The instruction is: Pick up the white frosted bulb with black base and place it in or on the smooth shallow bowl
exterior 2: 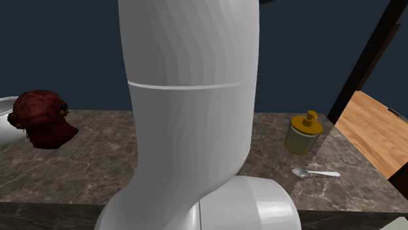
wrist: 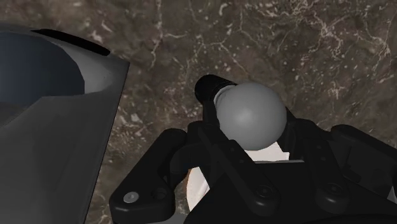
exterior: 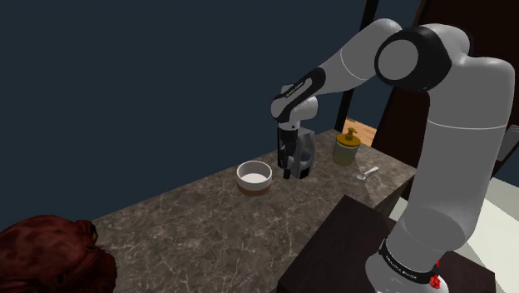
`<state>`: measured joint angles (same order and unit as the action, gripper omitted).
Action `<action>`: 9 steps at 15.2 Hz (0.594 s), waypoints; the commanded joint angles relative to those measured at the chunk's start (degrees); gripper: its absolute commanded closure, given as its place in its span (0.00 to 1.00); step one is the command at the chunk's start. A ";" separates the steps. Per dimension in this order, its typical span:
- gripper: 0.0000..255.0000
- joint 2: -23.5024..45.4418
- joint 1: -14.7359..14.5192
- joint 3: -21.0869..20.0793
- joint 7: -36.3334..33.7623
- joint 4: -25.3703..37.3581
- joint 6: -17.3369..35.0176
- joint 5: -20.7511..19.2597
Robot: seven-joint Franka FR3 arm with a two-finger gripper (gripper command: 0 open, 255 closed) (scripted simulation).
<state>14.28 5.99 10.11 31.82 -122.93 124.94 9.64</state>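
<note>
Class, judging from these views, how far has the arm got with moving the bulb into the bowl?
Done: the gripper appears shut on the bulb, so the pick looks made. In hand: the bulb hangs just beside the white bowl, not over it. Left: shift across above the bowl, lower and release.

One counter is carrying two white bowls, one yellow jar with a knob lid, one small spoon, one grey container and one dark red creature head. One pale bulb with a black base is showing, and one arm with one end effector is reaching over the counter.
</note>
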 commanded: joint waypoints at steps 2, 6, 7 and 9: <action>1.00 -1.58 -0.14 0.14 -0.58 0.49 -2.02 -0.53; 1.00 -3.55 -0.22 0.30 -1.20 1.30 -4.72 -1.18; 1.00 -4.02 -0.24 0.34 -1.35 1.54 -5.41 -1.34; 1.00 -4.93 -0.27 0.40 -1.64 2.04 -6.78 -1.63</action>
<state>9.90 5.79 10.51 30.41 -121.02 118.82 8.16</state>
